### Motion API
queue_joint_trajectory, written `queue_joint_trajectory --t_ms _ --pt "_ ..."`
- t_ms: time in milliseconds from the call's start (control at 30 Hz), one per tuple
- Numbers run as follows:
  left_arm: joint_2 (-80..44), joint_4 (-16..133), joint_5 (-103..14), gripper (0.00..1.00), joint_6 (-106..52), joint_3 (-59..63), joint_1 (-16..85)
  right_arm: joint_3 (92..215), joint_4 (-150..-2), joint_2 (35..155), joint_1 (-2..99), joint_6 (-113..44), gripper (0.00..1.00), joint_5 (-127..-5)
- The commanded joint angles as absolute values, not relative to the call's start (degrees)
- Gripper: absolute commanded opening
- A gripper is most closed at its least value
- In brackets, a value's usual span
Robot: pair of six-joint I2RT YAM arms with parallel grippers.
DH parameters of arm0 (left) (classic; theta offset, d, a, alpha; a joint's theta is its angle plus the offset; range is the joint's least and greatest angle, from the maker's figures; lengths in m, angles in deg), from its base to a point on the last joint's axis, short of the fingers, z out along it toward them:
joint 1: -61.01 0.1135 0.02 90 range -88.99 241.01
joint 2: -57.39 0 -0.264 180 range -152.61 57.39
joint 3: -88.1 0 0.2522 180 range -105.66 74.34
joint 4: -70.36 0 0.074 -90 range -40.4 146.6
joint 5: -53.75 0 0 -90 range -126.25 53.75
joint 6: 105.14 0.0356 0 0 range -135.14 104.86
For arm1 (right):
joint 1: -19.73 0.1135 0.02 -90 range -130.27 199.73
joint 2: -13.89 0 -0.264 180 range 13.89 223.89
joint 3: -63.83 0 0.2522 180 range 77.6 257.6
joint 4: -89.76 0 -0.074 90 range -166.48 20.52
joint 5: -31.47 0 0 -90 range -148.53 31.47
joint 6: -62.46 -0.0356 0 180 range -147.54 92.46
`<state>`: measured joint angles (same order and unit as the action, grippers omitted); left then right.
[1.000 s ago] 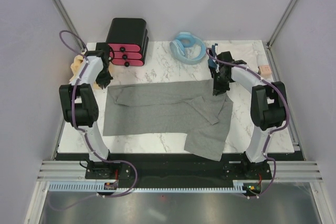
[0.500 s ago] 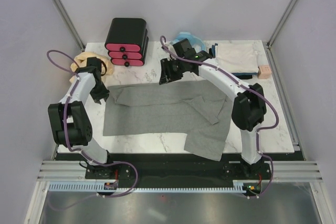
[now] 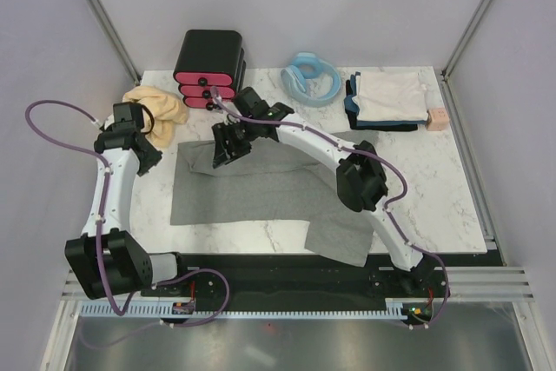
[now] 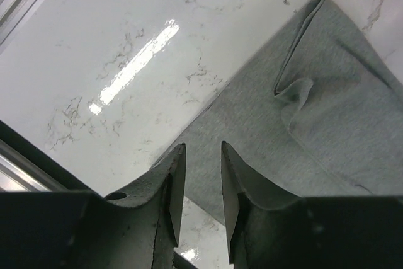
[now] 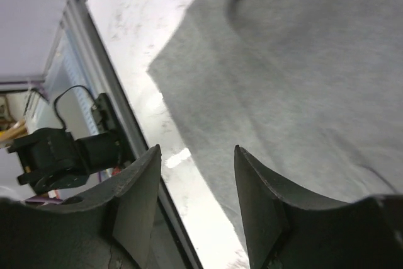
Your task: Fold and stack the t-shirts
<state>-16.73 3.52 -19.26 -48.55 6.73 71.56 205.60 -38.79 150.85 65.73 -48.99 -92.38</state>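
Observation:
A large heather-grey t-shirt [image 3: 261, 188] lies spread on the marble table, its right part folded over and hanging toward the near edge. My left gripper [image 3: 146, 161] hovers just off the shirt's left edge, open by a narrow gap and empty [image 4: 203, 150]; the grey cloth [image 4: 327, 105] lies under and beyond its fingers. My right gripper [image 3: 224, 149] reaches across to the shirt's far left part, open with nothing between its fingers [image 5: 196, 150], above the grey cloth [image 5: 302, 61]. A tan-yellow t-shirt [image 3: 163, 107] is crumpled at the back left. A folded whitish t-shirt [image 3: 393, 91] rests on dark folded ones [image 3: 352, 97] at the back right.
A black box with pink drawers [image 3: 210, 71] stands at the back left, a light-blue coiled hose [image 3: 311, 77] at the back centre. A small pinkish block [image 3: 438, 118] sits by the folded pile. The right arm spans the table diagonally above the shirt.
Both grippers have opened wider. The right arm swung from the shirt's right top corner across to its left part. The left gripper drew away leftward off the shirt's top left corner.

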Motion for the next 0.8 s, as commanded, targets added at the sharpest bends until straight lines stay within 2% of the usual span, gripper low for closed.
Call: queue_joint_trajectory --t_ms 0,100,233,267,500,567,767 --pt "-13.9 2.2 -20.0 0.36 -52.1 10.5 71.8 209.3 -45.9 152.6 68.1 -53.2 0.59 -100.0" --pt "-14.1 9.3 -28.5 0.37 -52.3 14.5 72.2 208.0 -46.1 150.9 67.9 -54.1 0.57 -99.2" --pt "-17.7 19.9 -39.0 0.41 -53.1 18.5 72.2 197.1 -46.1 143.1 66.5 -51.5 0.57 -95.0" --pt "-20.8 20.9 -40.8 0.44 -53.0 18.4 72.1 194.8 -46.1 141.3 66.0 -50.9 0.57 -93.4" --pt "-28.6 25.2 -41.8 0.46 -56.8 15.1 71.9 178.5 -46.2 128.0 59.7 -47.9 0.56 -90.4" --pt "-29.7 25.3 -40.1 0.49 -56.4 13.4 71.7 174.8 -46.2 126.4 58.9 -47.2 0.56 -90.7" --pt "-33.0 25.1 -39.2 0.49 -55.6 8.9 71.7 167.6 -46.2 123.2 56.4 -46.1 0.52 -92.5"
